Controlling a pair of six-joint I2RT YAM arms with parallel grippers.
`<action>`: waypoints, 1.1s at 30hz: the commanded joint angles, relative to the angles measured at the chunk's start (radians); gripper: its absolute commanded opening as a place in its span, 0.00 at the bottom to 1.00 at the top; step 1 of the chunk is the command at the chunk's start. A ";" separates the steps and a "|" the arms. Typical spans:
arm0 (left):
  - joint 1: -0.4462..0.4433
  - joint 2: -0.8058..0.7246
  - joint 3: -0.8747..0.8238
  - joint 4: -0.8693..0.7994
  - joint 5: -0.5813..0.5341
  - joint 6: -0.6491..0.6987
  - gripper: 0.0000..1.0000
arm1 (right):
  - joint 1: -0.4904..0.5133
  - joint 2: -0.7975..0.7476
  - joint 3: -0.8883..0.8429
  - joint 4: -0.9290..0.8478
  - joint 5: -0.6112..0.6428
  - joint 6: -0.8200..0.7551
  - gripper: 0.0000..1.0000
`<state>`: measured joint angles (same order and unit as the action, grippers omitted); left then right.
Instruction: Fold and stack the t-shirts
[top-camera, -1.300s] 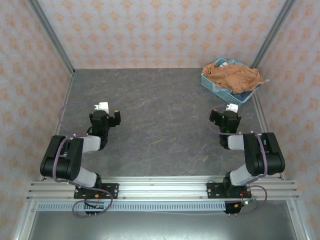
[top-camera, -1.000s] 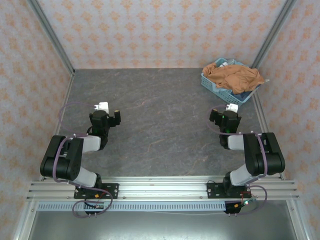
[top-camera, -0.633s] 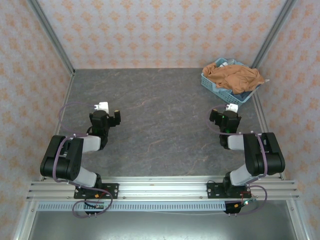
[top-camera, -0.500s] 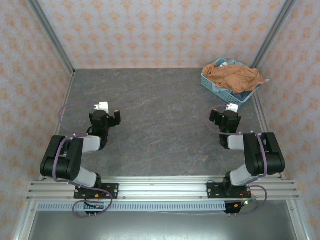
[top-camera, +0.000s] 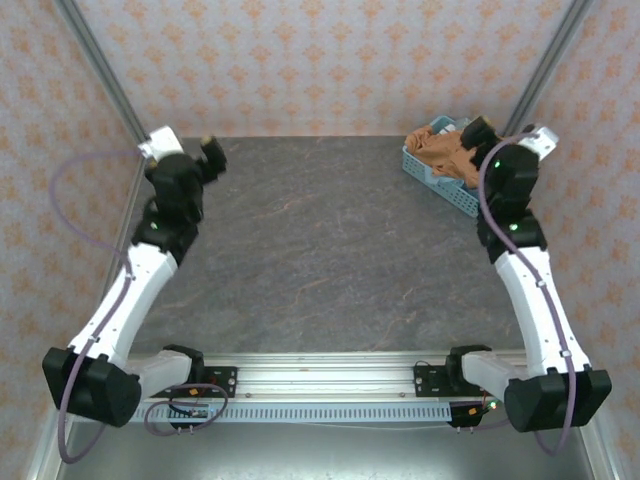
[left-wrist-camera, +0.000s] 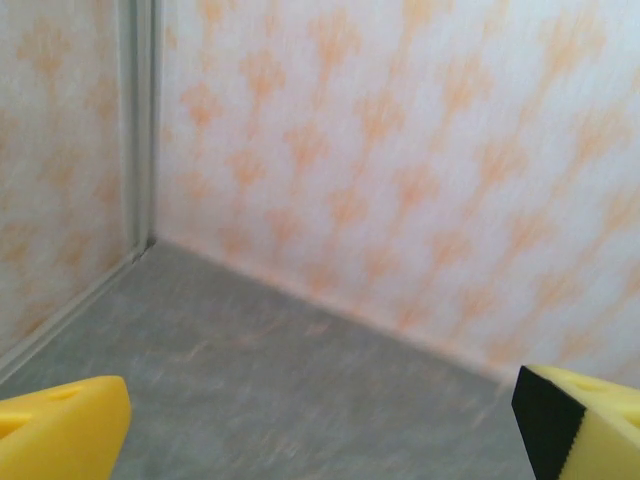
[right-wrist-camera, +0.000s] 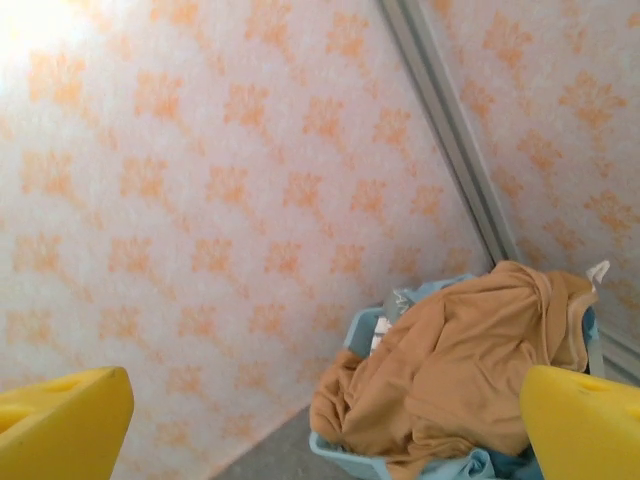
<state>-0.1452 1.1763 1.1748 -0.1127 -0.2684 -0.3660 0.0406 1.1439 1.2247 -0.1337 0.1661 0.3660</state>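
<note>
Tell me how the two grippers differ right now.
The left gripper hovers over bare table at the far-left corner; the right gripper is at the far-right corner. The left faces the patterned wall, the right faces the basket holding the orange-tan t-shirt. Both are open and empty.

orange-tan t-shirt (right-wrist-camera: 450, 360), light-blue basket (top-camera: 440, 184), grey table (top-camera: 320, 250)

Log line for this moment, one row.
left pincer: open, empty, facing far-left corner | right pincer: open, empty, facing blue basket | orange-tan t-shirt: heaped in basket
</note>
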 joint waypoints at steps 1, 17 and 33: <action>0.024 0.095 0.116 -0.373 0.192 -0.260 1.00 | -0.062 0.252 0.178 -0.414 -0.077 0.167 0.99; -0.285 0.207 0.240 -0.273 0.561 -0.346 0.88 | -0.216 1.142 0.986 -0.774 -0.301 0.173 0.84; -0.326 0.221 0.260 -0.296 0.533 -0.340 0.79 | -0.122 0.646 0.620 -0.448 -0.103 0.177 0.00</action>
<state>-0.4694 1.4071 1.4178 -0.3977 0.2813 -0.7097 -0.1223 1.9656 1.8469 -0.6651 -0.0391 0.5648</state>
